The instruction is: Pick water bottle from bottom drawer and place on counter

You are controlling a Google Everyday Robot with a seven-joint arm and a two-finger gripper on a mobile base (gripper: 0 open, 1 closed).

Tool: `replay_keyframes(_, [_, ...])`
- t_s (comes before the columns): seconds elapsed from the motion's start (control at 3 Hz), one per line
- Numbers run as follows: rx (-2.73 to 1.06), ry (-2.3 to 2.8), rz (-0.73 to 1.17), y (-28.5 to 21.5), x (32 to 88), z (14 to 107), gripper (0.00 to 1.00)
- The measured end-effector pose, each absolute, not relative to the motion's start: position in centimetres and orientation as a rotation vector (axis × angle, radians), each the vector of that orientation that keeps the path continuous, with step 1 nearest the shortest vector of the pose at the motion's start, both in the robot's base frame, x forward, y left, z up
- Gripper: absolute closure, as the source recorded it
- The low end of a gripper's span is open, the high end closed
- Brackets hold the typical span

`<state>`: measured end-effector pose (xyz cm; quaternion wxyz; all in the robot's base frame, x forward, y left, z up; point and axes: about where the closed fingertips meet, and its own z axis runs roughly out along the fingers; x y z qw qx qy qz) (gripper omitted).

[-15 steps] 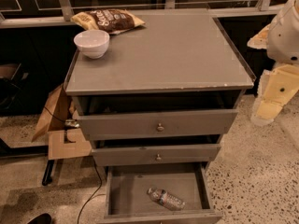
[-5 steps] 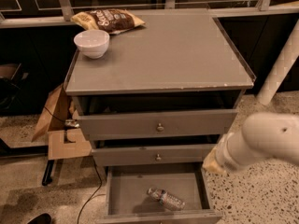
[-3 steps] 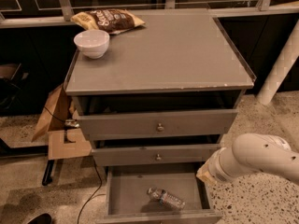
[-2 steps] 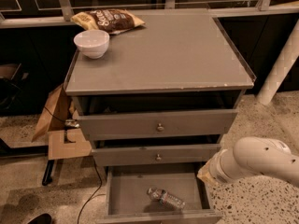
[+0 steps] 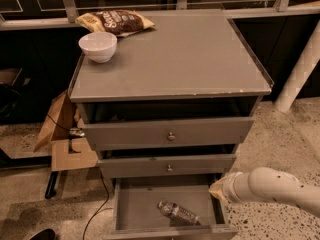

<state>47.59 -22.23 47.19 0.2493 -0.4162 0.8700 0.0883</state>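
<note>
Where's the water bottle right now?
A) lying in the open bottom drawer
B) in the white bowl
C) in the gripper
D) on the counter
A: the water bottle lies on its side in the bottom drawer; the gripper is at the drawer's right rim, apart from it.

Bench is showing matt grey paint; bottle is looking clear plastic; smooth pale gripper is hanging at drawer right wall.

The flat matte grey counter has pale chipped edges. Far left on it are a round white bowl and a brown-and-yellow snack bag. The grey wooden bottom drawer holds the clear plastic water bottle with a dark label band. The pale tan gripper is at the drawer's right side.
</note>
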Motion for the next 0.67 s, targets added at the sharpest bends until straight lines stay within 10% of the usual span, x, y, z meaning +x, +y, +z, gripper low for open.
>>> replay_keyframes(0.67, [-1.018, 2.377, 0.338, -21.7, 49.8, 38.5, 1.0])
